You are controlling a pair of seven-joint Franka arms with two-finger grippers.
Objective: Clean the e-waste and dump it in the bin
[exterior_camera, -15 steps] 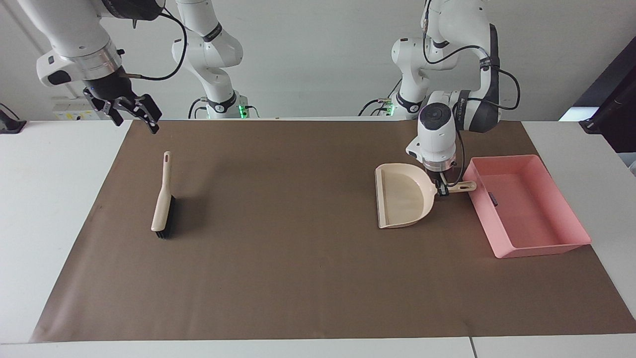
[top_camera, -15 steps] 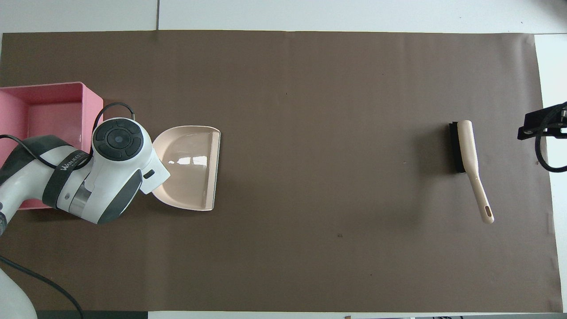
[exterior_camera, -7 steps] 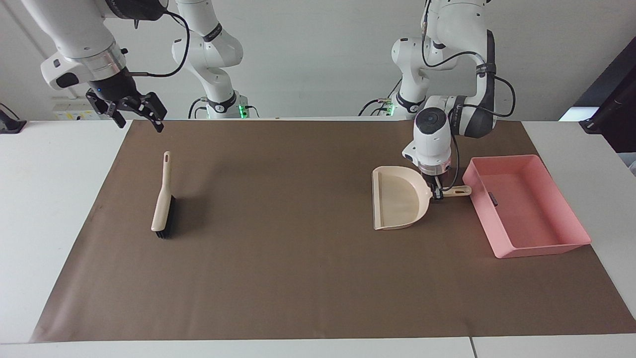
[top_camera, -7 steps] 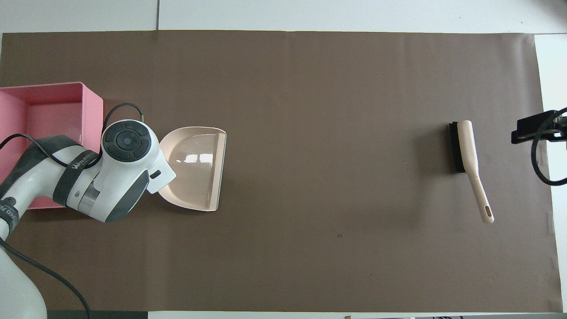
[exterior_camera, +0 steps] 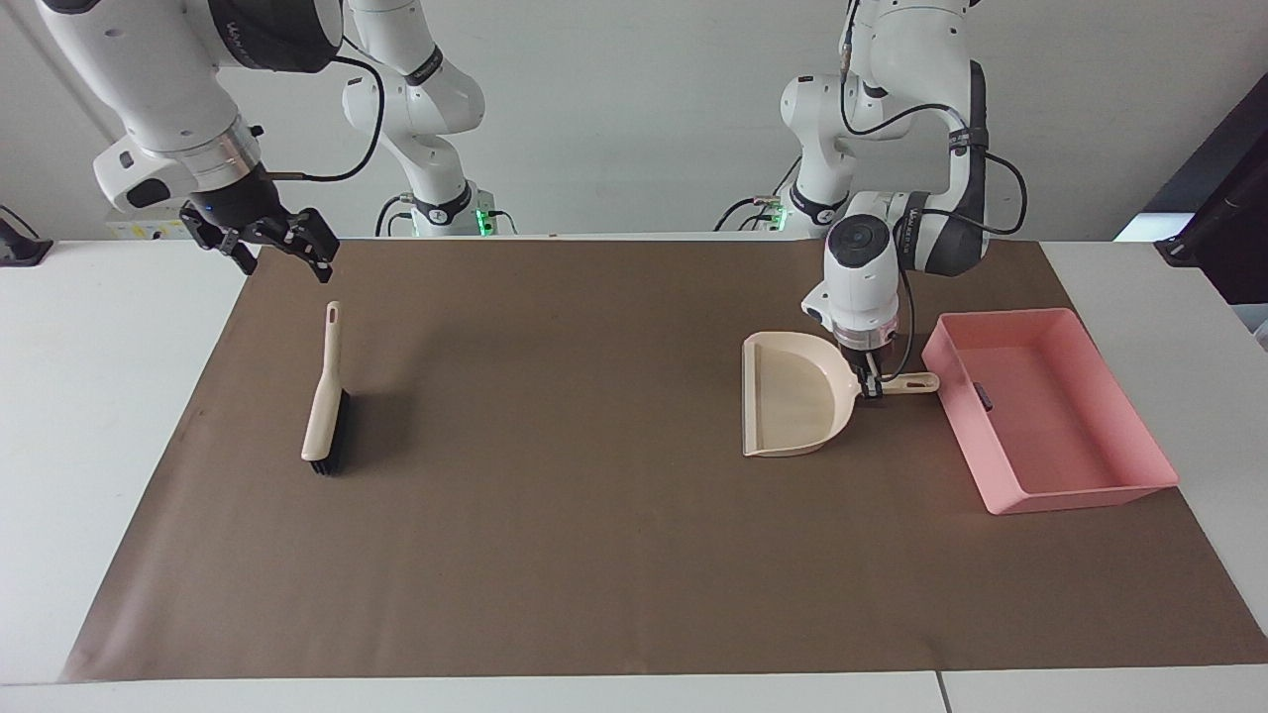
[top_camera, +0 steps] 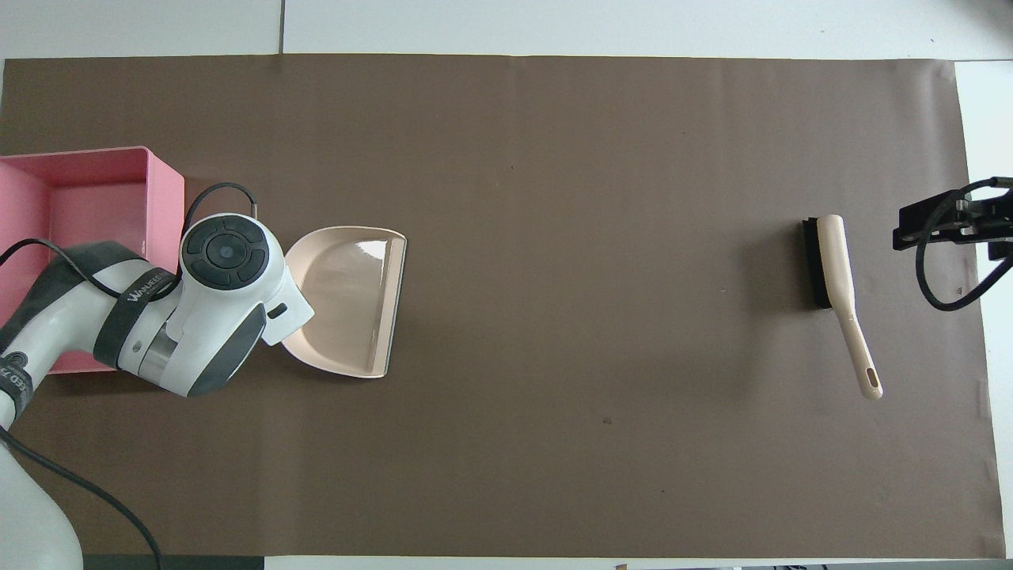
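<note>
My left gripper (exterior_camera: 870,382) is opening at the handle of the beige dustpan (exterior_camera: 792,396), which sits flat on the brown mat beside the pink bin (exterior_camera: 1085,492). A small dark piece of e-waste (exterior_camera: 984,396) lies in the bin by the wall next to the dustpan. The white piece does not show. In the overhead view the left wrist covers the gripper, the dustpan (top_camera: 348,301) pan looks empty, and the bin (top_camera: 95,154) is partly hidden. My right gripper (exterior_camera: 284,259) is open and empty, raised over the mat's edge near the brush's handle; it also shows in the overhead view (top_camera: 942,223).
A beige brush with black bristles (exterior_camera: 325,401) lies on the mat toward the right arm's end, also seen from overhead (top_camera: 839,277). The brown mat (exterior_camera: 555,515) covers most of the white table.
The left gripper has shifted the dustpan a little away from the bin and set it level. The right gripper has moved slightly toward the mat and the brush's handle.
</note>
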